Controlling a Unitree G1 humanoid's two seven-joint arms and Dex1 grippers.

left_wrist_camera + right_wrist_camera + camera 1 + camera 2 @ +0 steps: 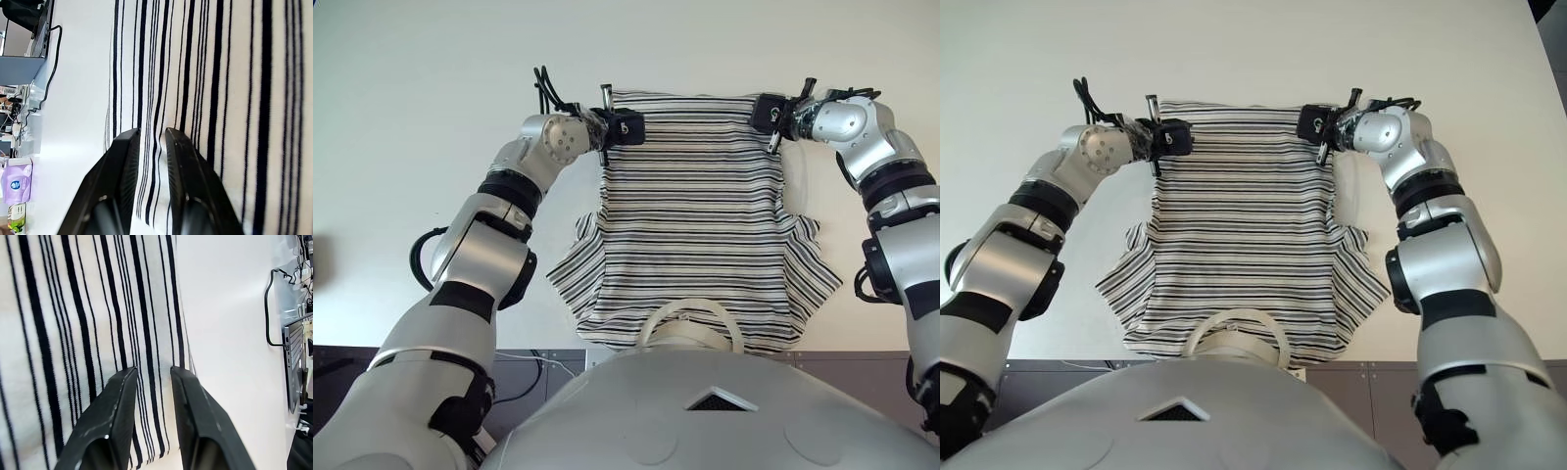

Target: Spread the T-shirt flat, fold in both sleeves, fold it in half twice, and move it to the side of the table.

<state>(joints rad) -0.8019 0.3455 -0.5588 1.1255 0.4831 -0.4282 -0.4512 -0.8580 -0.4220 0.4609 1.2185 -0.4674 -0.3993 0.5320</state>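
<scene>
A black-and-white striped T-shirt (690, 215) lies on the white table (411, 117), its collar (690, 315) at the near edge and its hem at the far side. Both short sleeves (573, 266) (818, 269) fan out sideways near me. My left gripper (625, 127) is shut on the far left hem corner, with its fingers (124, 161) pinching a fold of striped cloth. At the far right hem corner my right gripper (766, 114) is shut on the cloth (146, 323) in the same way. The hem runs fairly straight between the two grippers.
Bare white tabletop stretches to the left, to the right and beyond the shirt. Past the table's far edge the wrist views show a black cable (49, 58) and small clutter (17, 183). Under the near edge are dark floor and cables (529, 367).
</scene>
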